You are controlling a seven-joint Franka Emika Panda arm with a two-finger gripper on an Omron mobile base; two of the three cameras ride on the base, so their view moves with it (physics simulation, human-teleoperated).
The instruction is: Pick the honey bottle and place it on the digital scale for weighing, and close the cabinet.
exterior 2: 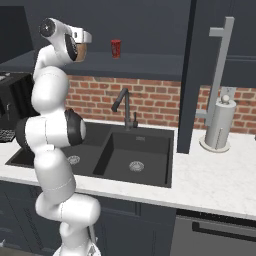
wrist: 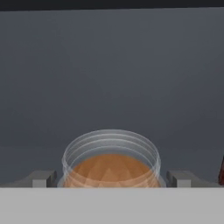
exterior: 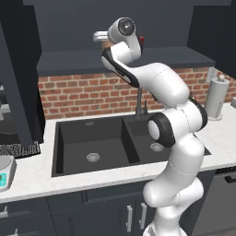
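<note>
The white arm is reaching up into the open cabinet [exterior 2: 150, 55], with its gripper [wrist: 112, 177] sitting at the shelf above the brick backsplash [exterior: 83, 94]. In the hand view, the honey bottle [wrist: 111, 164] is filling the space between the two fingers [wrist: 41, 178], its pale lid and amber body lying between the tips; the tips are standing either side of the jar, spread to about its width, but whether they are pressing on it I cannot tell. In the right base view a bit of amber is showing just behind the hand on the shelf, and the small red can [exterior 2: 116, 48] is standing near it, further along the shelf. The cabinet door [exterior 2: 220, 70] is hanging open, edge-on, with its long silver bar handle [exterior 2: 217, 70] facing the room. The digital scale [exterior: 5, 173] is sitting on the white counter [exterior: 27, 177] left of the double sink [exterior: 92, 145], well apart from the jar. A paper towel holder [exterior: 216, 99] is standing at the right.
</note>
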